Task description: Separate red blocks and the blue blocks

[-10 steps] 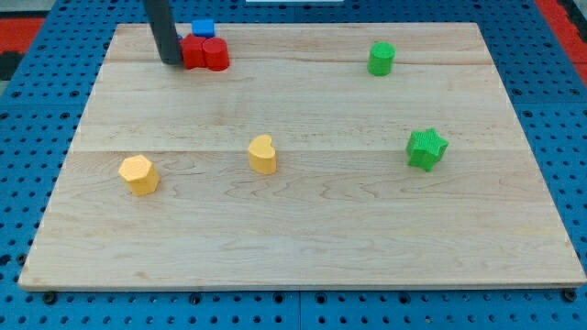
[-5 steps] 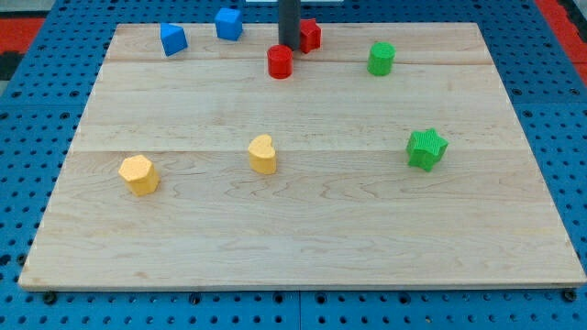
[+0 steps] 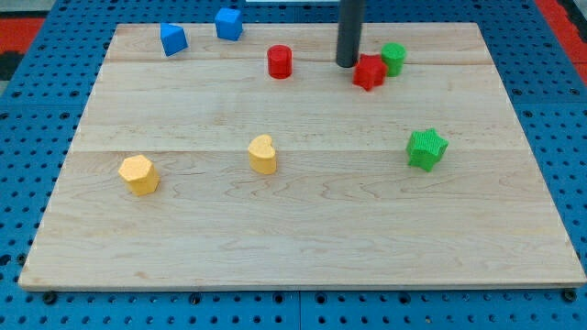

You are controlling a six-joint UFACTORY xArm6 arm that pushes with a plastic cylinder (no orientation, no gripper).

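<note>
Two blue blocks sit near the view's top left: a blue wedge-like block (image 3: pixel 172 39) and a blue cube (image 3: pixel 228 23). A red cylinder (image 3: pixel 280 61) stands at top centre. A red star-like block (image 3: pixel 370 71) lies to its right, touching the green cylinder (image 3: pixel 393 58). My tip (image 3: pixel 346 63) is on the board just left of the red star block, touching or nearly touching it, and well right of the red cylinder.
A green star block (image 3: pixel 426 148) sits at the view's right middle. A yellow heart-like block (image 3: pixel 262 154) is at centre and a yellow hexagonal block (image 3: pixel 138 174) at left middle. The wooden board (image 3: pixel 303 247) lies on a blue pegboard.
My tip moved right from the top left. The red and blue cluster is now split apart; the red star block has been pushed right and down against the green cylinder.
</note>
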